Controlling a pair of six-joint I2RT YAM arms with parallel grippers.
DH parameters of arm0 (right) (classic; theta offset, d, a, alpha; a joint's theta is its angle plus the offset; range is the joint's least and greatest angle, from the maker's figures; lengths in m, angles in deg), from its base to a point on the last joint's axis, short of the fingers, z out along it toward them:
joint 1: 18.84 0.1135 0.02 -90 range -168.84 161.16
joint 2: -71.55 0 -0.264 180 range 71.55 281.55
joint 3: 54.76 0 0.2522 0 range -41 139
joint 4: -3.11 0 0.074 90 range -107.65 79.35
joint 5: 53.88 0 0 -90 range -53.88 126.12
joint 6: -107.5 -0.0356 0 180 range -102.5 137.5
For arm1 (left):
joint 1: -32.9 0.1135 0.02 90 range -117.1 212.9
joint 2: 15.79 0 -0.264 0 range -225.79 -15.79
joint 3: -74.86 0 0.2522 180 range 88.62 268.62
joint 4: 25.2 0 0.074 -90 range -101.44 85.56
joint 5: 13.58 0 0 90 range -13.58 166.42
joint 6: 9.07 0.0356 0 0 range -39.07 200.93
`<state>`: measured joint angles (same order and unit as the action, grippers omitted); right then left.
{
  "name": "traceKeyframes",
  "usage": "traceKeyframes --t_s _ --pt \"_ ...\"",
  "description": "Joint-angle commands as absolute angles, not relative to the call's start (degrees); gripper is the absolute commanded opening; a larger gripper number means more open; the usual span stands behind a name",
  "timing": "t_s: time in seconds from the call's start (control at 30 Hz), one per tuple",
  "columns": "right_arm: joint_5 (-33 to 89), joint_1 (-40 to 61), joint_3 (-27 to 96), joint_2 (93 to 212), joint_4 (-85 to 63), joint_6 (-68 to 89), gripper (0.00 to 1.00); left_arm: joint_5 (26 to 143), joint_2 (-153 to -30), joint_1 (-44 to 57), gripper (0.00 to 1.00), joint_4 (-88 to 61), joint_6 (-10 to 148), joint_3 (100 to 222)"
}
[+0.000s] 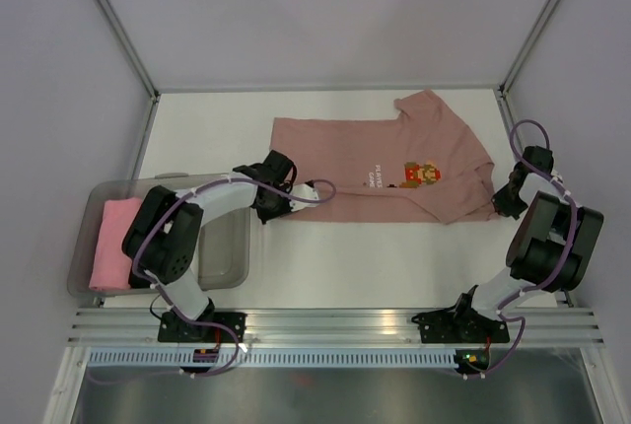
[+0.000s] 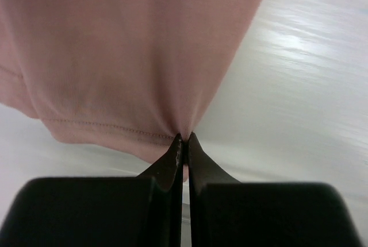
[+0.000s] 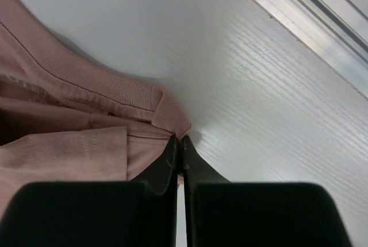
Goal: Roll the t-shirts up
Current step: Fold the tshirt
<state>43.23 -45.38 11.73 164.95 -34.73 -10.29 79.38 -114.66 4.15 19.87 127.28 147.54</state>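
A: Two grips: left gripper clamped on shirt hem, right gripper clamped on collar. Shirt flat on table, centre-far.
B: Folding stage, likely. Next: open both grippers, let go of the cloth.

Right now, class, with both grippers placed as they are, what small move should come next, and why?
Probably open both grippers a little to let go of the cloth. The left gripper is shut on the hem edge of the t-shirt, the right gripper is shut beside its ribbed collar, and the cloth there looks bunched on the table.
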Motion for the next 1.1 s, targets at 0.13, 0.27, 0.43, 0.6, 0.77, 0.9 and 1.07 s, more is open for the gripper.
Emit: traceKeyframes --t_s 0.13,0.27,0.43,0.6,0.77,0.9,1.07 --pt "49.48 -46.08 11.21 162.43 -36.32 -9.92 0.12 82.58 -108.96 1.26 0.02 29.43 124.53 143.64" --pt "49.13 -46.08 11.56 161.90 -36.75 -10.53 0.45 83.01 -108.78 1.26 0.25 30.83 123.82 143.63" --pt "52.28 -45.12 14.89 157.07 -38.77 -8.43 0.50 84.77 -107.73 1.43 0.48 37.06 122.77 151.60" --pt "57.91 -37.31 21.65 153.73 -42.98 -1.15 0.50 93.11 -107.19 5.64 0.56 41.65 119.44 162.43" --pt "50.55 -22.11 22.29 155.30 -44.66 5.89 0.48 91.19 -112.81 10.05 0.56 40.78 118.81 167.02" --pt "39.91 -13.84 21.32 158.29 -47.46 11.69 0.47 88.73 -118.35 10.49 0.56 39.19 119.16 168.51" --pt "42.27 -6.10 20.44 161.98 -49.24 14.16 0.47 86.97 -123.44 11.01 0.55 36.73 120.13 168.78"
